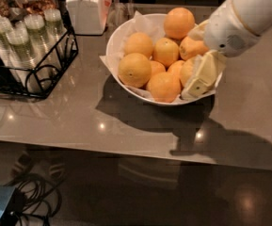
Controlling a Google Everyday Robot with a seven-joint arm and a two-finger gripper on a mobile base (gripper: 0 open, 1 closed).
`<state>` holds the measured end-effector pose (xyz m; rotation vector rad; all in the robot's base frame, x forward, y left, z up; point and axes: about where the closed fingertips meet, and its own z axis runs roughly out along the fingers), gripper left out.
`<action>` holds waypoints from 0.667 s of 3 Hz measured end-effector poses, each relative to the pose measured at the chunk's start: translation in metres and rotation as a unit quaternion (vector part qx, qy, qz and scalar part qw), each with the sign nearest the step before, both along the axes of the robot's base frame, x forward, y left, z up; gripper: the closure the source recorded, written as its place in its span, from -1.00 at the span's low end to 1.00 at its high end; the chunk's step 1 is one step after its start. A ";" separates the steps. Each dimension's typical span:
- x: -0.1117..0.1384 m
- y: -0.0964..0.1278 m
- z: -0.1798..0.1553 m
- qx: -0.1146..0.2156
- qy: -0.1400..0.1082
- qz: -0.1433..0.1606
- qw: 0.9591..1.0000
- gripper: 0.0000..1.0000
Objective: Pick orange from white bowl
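Observation:
The white bowl (114, 44), lined with crinkled white paper, stands on the grey counter and holds several orange fruits. The orange (187, 71), paler and yellowish, lies at the bowl's front right, mostly hidden behind my gripper's lower finger (201, 76). My gripper (197, 54) reaches in from the upper right over the bowl's right side and is open. Its other finger (197, 32) is near the back rim, and a deeper-orange fruit (191, 48) shows between the two. It holds nothing.
A black wire rack (29, 84) with stacked clear cups stands at the left. A square white lidded jar (84, 11) stands behind the bowl's left. The counter's front edge runs below the bowl, with cables on the floor (32, 197).

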<state>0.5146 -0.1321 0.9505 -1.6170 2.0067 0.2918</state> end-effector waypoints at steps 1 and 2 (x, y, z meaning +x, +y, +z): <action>0.002 0.001 -0.002 0.002 0.002 0.001 1.000 -1.00; 0.012 0.002 0.002 0.017 -0.008 -0.010 1.000 -1.00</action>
